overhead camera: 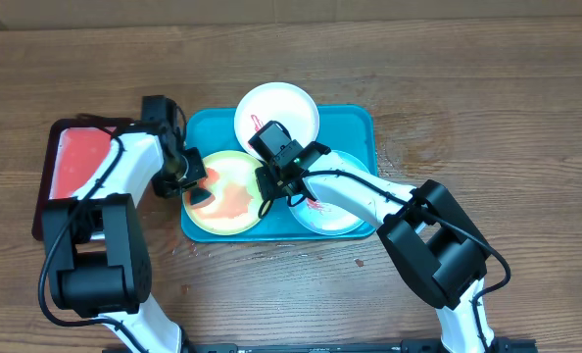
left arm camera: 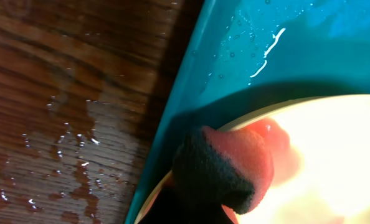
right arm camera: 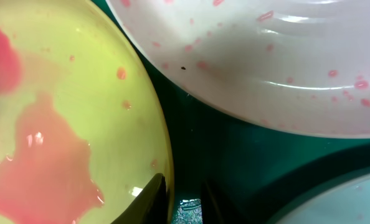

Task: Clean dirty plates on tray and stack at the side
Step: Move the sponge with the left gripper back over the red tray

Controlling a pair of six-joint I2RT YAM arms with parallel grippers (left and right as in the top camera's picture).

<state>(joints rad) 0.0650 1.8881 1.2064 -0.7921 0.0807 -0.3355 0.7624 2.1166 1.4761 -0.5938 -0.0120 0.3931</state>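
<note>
Three dirty plates lie on the teal tray [overhead camera: 355, 127]: a white one [overhead camera: 277, 113] at the back, a yellow-green one [overhead camera: 227, 201] front left with a wide pink sauce smear, and a light blue one [overhead camera: 335, 211] front right. My left gripper [overhead camera: 188, 181] is shut on a dark sponge [left arm camera: 222, 168] stained pink, which presses on the yellow-green plate's left edge. My right gripper [right arm camera: 182, 182] straddles that plate's right rim [right arm camera: 166, 168], one finger inside and one outside. In the right wrist view the white plate [right arm camera: 266, 62] shows pink specks.
A smaller red tray [overhead camera: 75, 162] lies on the table left of the teal tray, under my left arm. Water drops [left arm camera: 73, 162] wet the wood beside the teal tray's left rim [left arm camera: 172, 118]. Bare wooden table extends right of the tray.
</note>
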